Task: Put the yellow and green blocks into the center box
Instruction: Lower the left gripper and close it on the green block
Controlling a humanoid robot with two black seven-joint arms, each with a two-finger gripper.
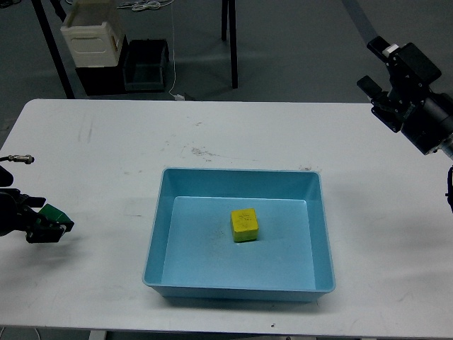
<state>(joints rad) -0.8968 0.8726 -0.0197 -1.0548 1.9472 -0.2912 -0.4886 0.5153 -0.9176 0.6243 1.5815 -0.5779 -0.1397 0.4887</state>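
Note:
A yellow block [245, 224] lies in the middle of the light blue box [161, 212], which sits at the table's centre. My left gripper [44, 228] is at the far left edge of the table, low over the surface. It is open around a small green block [54, 214], well to the left of the box. My right gripper [373, 67] is raised at the upper right, beyond the box's far right corner. Its jaws stand apart and hold nothing.
The white table [233, 134] carries only the box and the green block. A thin metal pin [21, 159] shows at the left edge, above my left gripper. Beyond the table, on the floor, stand a cream crate [92, 32], a dark bin [145, 65] and black stand legs [231, 42].

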